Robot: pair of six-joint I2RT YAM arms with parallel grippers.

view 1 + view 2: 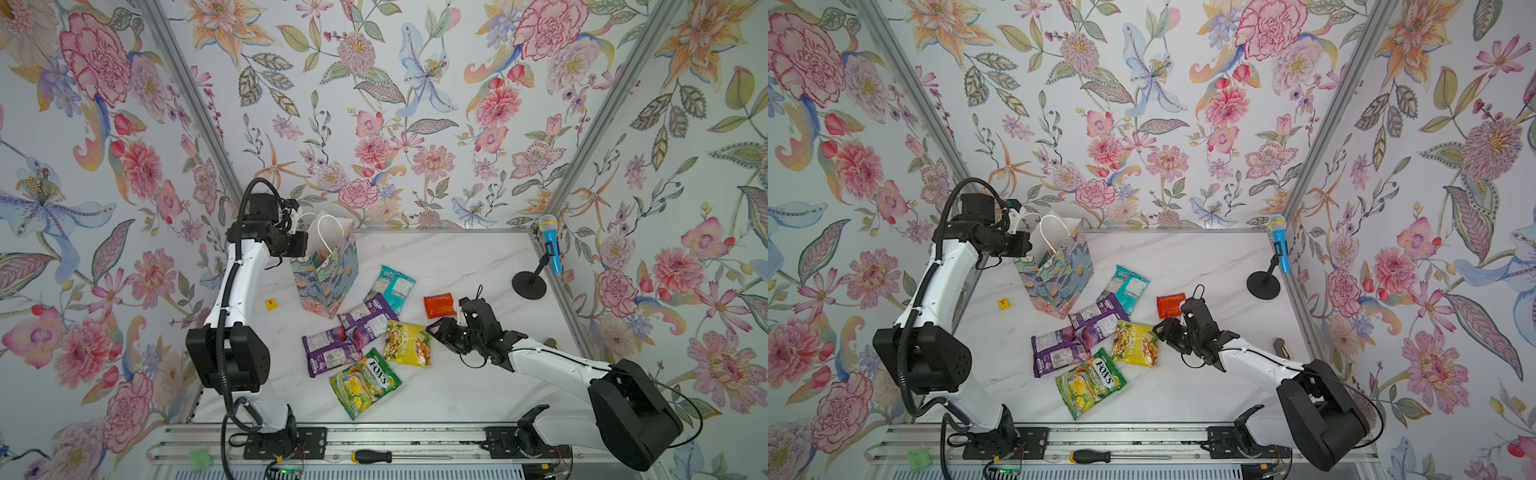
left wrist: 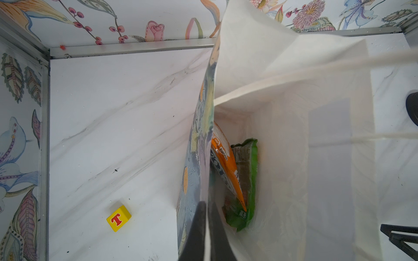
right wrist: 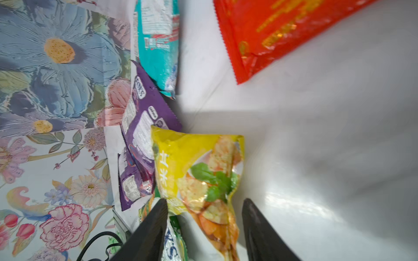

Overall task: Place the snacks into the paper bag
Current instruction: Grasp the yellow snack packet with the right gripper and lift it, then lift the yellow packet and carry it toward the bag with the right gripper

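Observation:
The paper bag [image 1: 328,270] [image 1: 1059,266] stands upright at the back left of the table. My left gripper [image 2: 207,226] [image 1: 302,245] is shut on its side wall at the rim. Its white inside [image 2: 294,135] holds an orange pouch [image 2: 226,162] and a green one [image 2: 250,180]. In front of the bag lie more snacks: teal [image 1: 390,286], two purple [image 1: 368,318] [image 1: 330,351], yellow [image 1: 407,343] [image 3: 196,171], green FOX'S [image 1: 365,382] and an orange-red packet [image 1: 439,304] [image 3: 271,29]. My right gripper [image 3: 204,203] [image 1: 436,328] is open, its fingers either side of the yellow pouch's near end.
A yellow cube with a red T [image 1: 272,304] [image 2: 118,218] sits left of the bag. A blue microphone [image 1: 550,245] on a black stand [image 1: 528,284] is at the back right. A screwdriver [image 1: 372,456] lies on the front rail.

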